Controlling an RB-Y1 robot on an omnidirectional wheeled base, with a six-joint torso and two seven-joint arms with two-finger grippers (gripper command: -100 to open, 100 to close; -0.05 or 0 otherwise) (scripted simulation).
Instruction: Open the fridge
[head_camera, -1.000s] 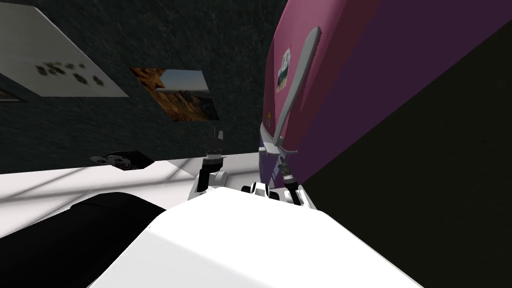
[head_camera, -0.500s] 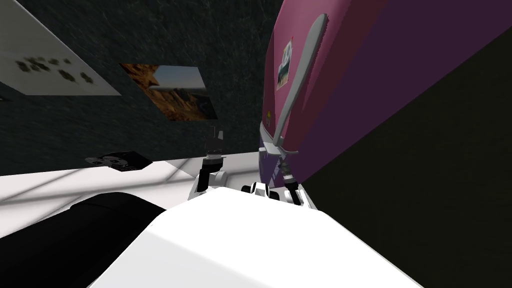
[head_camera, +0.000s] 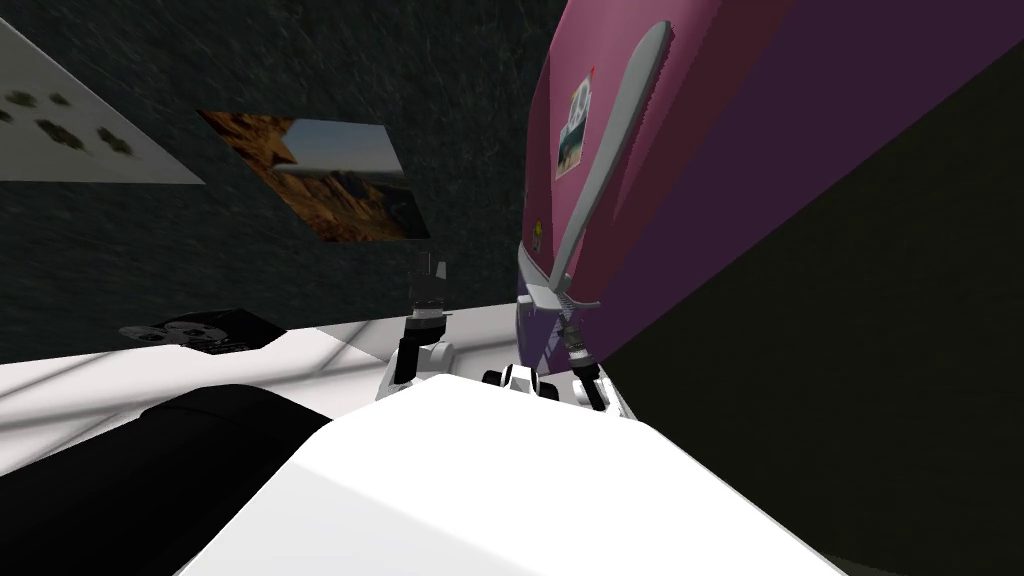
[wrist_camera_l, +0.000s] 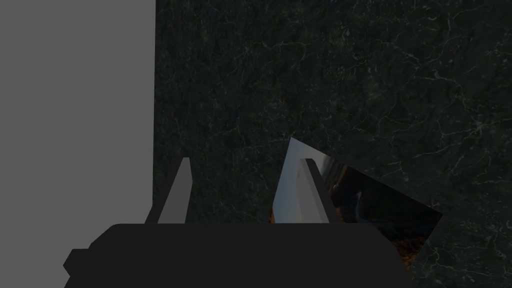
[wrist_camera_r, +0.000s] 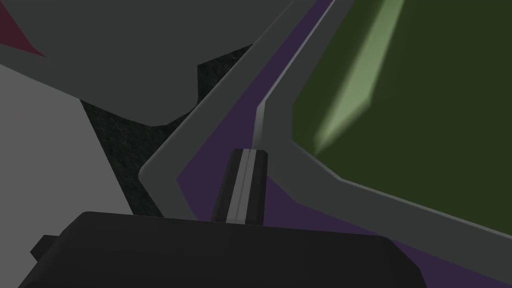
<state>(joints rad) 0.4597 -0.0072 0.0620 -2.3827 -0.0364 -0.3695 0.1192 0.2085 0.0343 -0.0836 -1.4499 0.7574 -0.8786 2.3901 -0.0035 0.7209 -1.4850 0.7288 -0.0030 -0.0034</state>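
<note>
The magenta fridge (head_camera: 700, 120) is the biggest thing on my screen, rising ahead and to my right, with a black area (head_camera: 880, 350) beyond its purple side. Left of the fridge stands a dark marbled wall (head_camera: 350, 60) with a landscape picture (head_camera: 330, 180) hung on it. A long grey handle (head_camera: 600, 170) runs along the fridge's front edge, and a small photo sticker (head_camera: 571, 135) sits on the door just beside it. I cannot tell whether the door is ajar. My right claw (wrist_camera_r: 245, 185) is at the foot of that handle. Its two fingers are pressed flat together with nothing visible between them, and they lie over a purple strip of the fridge between grey bars. My left claw (head_camera: 431, 275) is raised to the left of the fridge, its fingers (wrist_camera_l: 182, 195) spread apart and holding nothing.
</note>
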